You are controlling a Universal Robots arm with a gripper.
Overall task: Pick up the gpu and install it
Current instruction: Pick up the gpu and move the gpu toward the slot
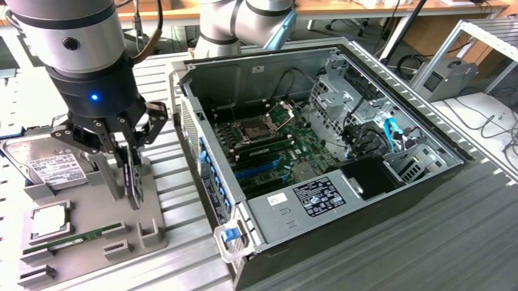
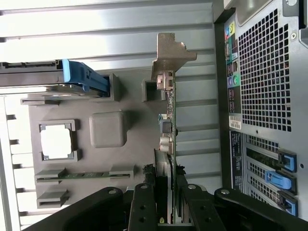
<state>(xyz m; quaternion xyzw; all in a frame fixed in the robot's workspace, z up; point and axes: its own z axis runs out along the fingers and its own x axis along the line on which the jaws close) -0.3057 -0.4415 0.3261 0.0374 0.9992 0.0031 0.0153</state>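
At the left of the exterior view, the gripper [image 1: 130, 148] is clamping its narrowed fingers on the gpu [image 1: 134, 182], which is standing on edge at the grey holder tray [image 1: 89, 242], just beside the open computer case [image 1: 324, 151] filling the frame's middle.

My fingers [image 2: 143, 208] cover the near end of the gpu [image 2: 171, 103]; the hard drive [image 1: 45, 165] runs off the exterior view's left edge.

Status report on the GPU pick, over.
End effector closed on gpu. Card upright at gray holder tray. Open PC case alongside, nothing between them.
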